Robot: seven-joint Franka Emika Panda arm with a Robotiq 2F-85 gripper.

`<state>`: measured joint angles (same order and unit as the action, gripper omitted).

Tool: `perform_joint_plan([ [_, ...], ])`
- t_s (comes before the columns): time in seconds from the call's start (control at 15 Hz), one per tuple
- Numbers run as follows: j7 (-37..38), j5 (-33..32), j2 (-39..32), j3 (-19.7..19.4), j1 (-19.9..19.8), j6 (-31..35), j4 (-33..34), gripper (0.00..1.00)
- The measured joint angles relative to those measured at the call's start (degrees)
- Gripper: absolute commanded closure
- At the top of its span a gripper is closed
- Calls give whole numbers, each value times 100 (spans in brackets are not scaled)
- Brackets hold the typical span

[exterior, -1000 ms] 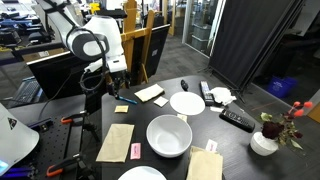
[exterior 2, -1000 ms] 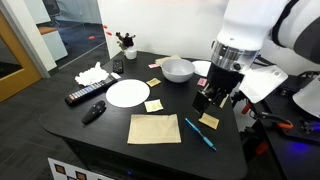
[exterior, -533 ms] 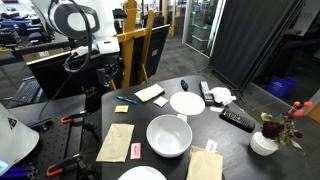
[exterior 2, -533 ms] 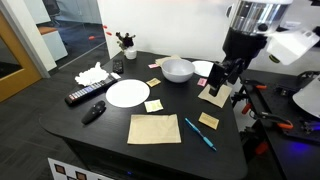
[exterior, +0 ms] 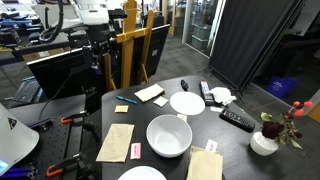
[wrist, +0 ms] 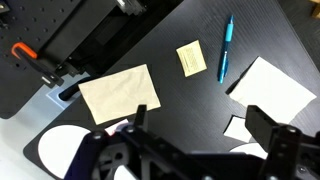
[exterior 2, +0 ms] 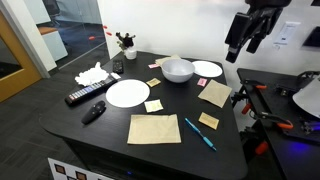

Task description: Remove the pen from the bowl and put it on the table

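The light-blue pen (exterior 2: 199, 132) lies flat on the dark table (exterior 2: 100, 135) near its edge, between a brown napkin and a yellow sticky note. It also shows in the wrist view (wrist: 226, 47) and in an exterior view (exterior: 122, 98). The deep white bowl (exterior: 169, 135) stands empty on the table, and it also shows in an exterior view (exterior 2: 178, 70). My gripper (wrist: 200, 125) is open and empty, high above the table edge in both exterior views (exterior 2: 243, 45) (exterior: 99, 52).
Two flat white plates (exterior 2: 127, 93) (exterior 2: 207, 69), brown napkins (exterior 2: 154, 128) (exterior 2: 215, 94), sticky notes (exterior 2: 153, 105), a black remote (exterior 2: 85, 96), crumpled tissue (exterior 2: 92, 73) and a flower vase (exterior 2: 124, 45) lie on the table. A wooden easel (exterior: 135, 50) stands behind it.
The arm has risen well above the table with the gripper open and empty. The pen has stayed lying on the table.
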<state>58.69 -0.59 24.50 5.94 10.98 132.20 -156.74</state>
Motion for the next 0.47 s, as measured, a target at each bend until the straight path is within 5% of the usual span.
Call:
perform_joint_plan([
  [0.47,-121,56,426,76,-152,-361,20,0],
])
